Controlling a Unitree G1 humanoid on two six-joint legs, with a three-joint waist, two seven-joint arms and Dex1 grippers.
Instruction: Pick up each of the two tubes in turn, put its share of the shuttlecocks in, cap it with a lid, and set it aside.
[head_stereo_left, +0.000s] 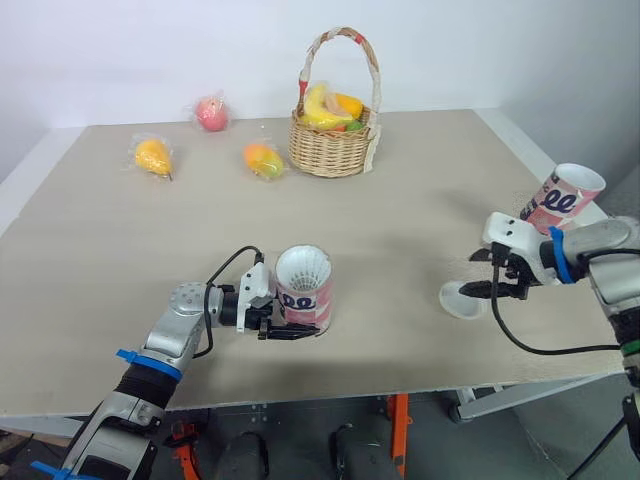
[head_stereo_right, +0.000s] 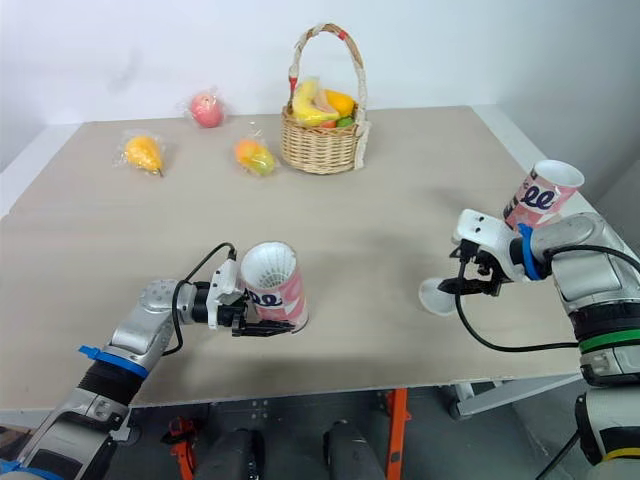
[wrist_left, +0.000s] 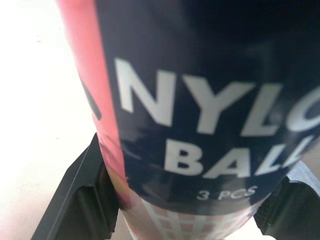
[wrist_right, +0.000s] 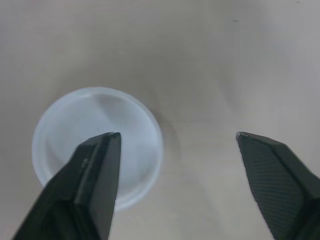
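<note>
L gripper (head_stereo_left: 292, 332) clamped tight, R gripper (wrist_right: 177, 135) spread wide.

Fruit basket (head_stereo_left: 332, 150) sits far centre on the table (head_stereo_left: 420, 200), three bagged fruits (head_stereo_left: 211, 113) left of it. Tube (head_stereo_left: 303, 290) near front, left of centre. Lid (head_stereo_left: 461, 299) front right, second tube (head_stereo_left: 563, 198) behind it at the right edge.
</note>
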